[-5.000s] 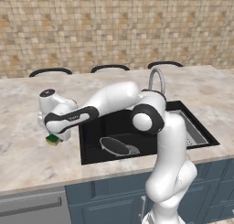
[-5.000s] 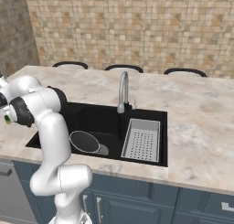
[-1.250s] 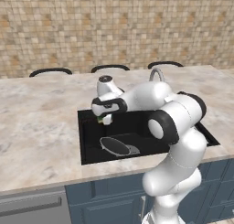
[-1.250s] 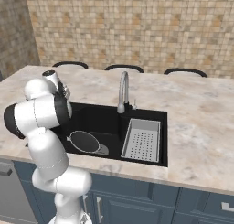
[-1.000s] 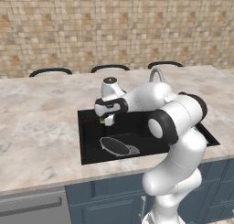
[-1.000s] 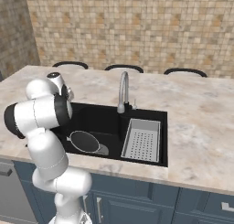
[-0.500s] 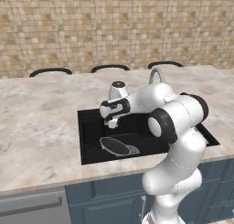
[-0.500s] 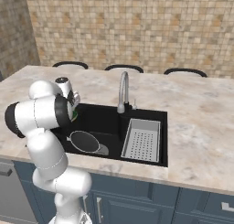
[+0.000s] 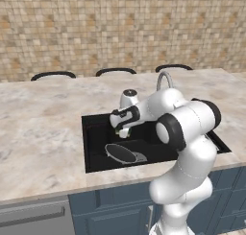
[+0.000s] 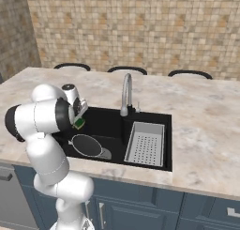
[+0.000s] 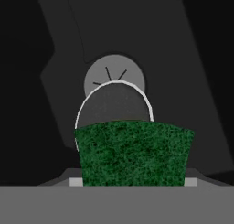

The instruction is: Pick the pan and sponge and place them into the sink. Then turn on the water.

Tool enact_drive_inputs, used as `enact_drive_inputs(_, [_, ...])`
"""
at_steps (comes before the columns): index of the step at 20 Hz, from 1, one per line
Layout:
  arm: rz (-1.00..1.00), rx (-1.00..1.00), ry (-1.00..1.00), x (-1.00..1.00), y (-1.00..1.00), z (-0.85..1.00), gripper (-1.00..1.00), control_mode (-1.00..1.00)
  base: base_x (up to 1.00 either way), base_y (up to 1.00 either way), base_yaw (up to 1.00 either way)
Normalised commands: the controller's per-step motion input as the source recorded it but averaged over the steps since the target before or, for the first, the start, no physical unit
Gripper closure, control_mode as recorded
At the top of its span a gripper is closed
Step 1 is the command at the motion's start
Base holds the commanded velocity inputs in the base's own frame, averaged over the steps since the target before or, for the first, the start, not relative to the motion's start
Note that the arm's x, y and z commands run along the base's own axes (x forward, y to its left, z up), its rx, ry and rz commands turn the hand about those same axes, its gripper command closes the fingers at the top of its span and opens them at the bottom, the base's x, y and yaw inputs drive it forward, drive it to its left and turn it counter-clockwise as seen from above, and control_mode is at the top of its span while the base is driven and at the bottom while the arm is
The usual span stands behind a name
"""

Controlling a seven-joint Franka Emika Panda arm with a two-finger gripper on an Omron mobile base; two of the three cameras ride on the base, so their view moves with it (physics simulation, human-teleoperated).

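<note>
Gripper [image 9: 123, 132] clamping sponge [image 11: 134, 152] across its sides, hanging over sink [image 9: 93, 155] above pan [image 9: 121, 153]. Sponge likely handling light, soft, squashy; keeping grip mid-block, gentle.

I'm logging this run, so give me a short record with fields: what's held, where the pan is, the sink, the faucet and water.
held: sponge, clamped in the gripper, fingers on either side
sponge position: above the sink, over the pan
pan: lying in the basin, left part
drainer tray: in the basin, right part
faucet: behind the basin, no stream visible
task left: release sponge, turn on water
</note>
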Motion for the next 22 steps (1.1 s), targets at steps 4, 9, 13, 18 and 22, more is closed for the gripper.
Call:
enact_drive_inputs(4, [-0.17, -0.03, 0.03, 0.0, 0.09, -0.13, 1.0, -1.0, 0.0, 0.0, 0.0])
enact_drive_inputs(9, [-0.16, -0.02, 0.04, 0.0, 0.21, -0.17, 1.0, -1.0, 0.0, 0.0, 0.0])
enact_drive_inputs(13, [-0.16, -0.01, 0.03, 0.0, 0.23, -0.2, 1.0, -1.0, 0.0, 0.0, 0.0])
enact_drive_inputs(18, [-0.18, 0.0, 0.01, 0.0, 0.2, -0.22, 1.0, -1.0, 0.0, 0.0, 0.0])
enact_drive_inputs(22, [-0.19, -0.01, 0.0, 0.04, 0.2, -0.19, 1.0, -1.0, 0.0, 0.0, 0.0])
